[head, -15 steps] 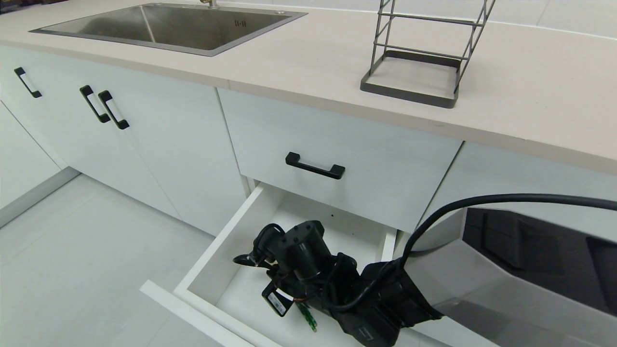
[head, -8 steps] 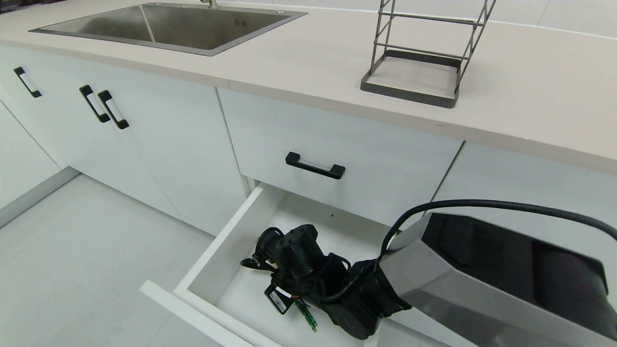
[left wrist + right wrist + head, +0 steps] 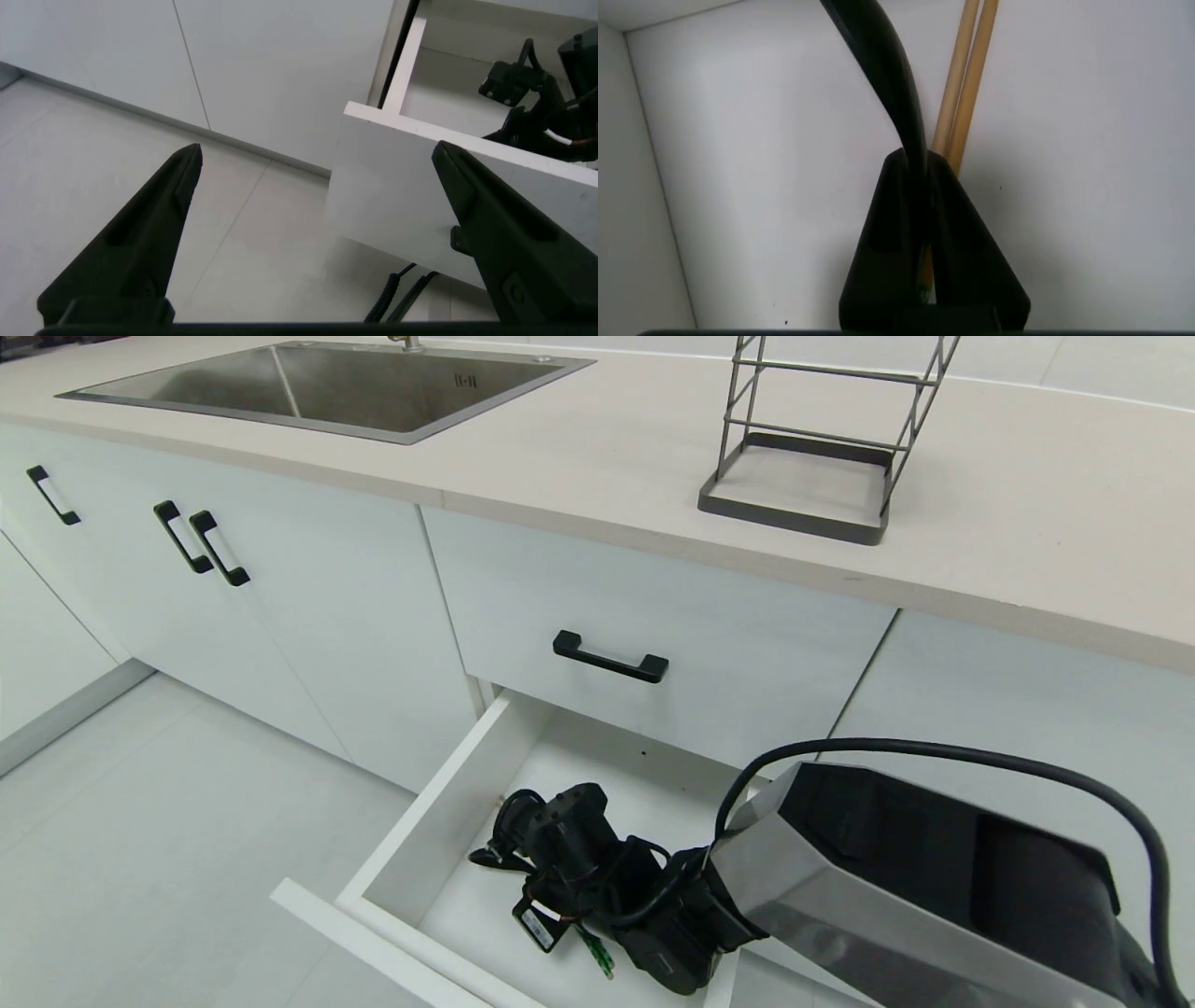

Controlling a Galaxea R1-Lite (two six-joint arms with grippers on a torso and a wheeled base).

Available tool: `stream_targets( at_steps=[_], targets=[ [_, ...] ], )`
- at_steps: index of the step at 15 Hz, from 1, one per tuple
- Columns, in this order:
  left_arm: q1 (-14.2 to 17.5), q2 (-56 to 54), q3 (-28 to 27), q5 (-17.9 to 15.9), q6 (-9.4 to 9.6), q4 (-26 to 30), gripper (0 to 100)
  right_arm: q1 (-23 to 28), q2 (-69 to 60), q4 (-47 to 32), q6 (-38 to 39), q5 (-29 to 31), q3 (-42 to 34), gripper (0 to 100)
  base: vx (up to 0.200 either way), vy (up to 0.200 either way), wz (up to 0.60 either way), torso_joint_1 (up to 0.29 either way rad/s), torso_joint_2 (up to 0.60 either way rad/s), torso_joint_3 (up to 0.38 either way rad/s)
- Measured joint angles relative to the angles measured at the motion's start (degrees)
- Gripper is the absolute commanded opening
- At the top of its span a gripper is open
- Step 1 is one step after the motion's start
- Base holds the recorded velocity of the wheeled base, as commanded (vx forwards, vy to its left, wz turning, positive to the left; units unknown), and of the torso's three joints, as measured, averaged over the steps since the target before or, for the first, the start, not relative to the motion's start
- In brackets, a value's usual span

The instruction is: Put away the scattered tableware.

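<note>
My right gripper [image 3: 920,168] is down inside the open white drawer [image 3: 439,817], shut on a black utensil [image 3: 878,56] with a curved handle that sticks out past the fingertips. A pair of wooden chopsticks [image 3: 966,84] lies on the drawer floor just beyond the utensil. In the head view the right gripper [image 3: 546,845] sits low over the drawer floor, its fingers hidden under the wrist. My left gripper [image 3: 316,154] hangs open and holds nothing, above the floor tiles in front of the drawer front [image 3: 411,201].
Above the open drawer is a closed drawer with a black handle [image 3: 610,658]. Cabinet doors [image 3: 201,546] run to the left. On the beige counter [image 3: 607,457] stand a steel sink [image 3: 317,387] and a grey wire rack [image 3: 808,448].
The right arm has moved lower into the drawer and toward its front, bringing more of the forearm into the head view. The drawer and counter things have not moved.
</note>
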State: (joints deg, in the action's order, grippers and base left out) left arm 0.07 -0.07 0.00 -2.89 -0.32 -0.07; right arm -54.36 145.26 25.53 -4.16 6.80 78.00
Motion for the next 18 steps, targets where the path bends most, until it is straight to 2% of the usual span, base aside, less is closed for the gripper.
stream_targets(
  at_steps=[1, 7, 13, 18],
  targets=[
    [-0.02, 0.0, 0.0, 0.0, 0.0, 0.0, 100, -0.07, 0.2, -0.18, -0.05, 0.0, 0.09, 100, 0.0, 0.0, 0.0, 0.0, 0.0, 0.0],
    [-0.02, 0.0, 0.0, -0.01, 0.0, 0.0, 100, -1.87, -1.35, -2.79, 0.06, -0.02, -0.35, 100, 0.0, 0.0, 0.0, 0.0, 0.0, 0.0],
    [0.0, 0.0, 0.0, -0.01, -0.01, 0.0, 100, -5.28, -14.58, -3.83, 0.26, 0.63, -4.32, 100, 0.0, 0.0, 0.0, 0.0, 0.0, 0.0],
    [0.0, 0.0, 0.0, 0.0, -0.01, 0.0, 100, -2.67, -29.11, 1.91, 0.57, 2.08, -17.36, 100, 0.0, 0.0, 0.0, 0.0, 0.0, 0.0]
  ],
)
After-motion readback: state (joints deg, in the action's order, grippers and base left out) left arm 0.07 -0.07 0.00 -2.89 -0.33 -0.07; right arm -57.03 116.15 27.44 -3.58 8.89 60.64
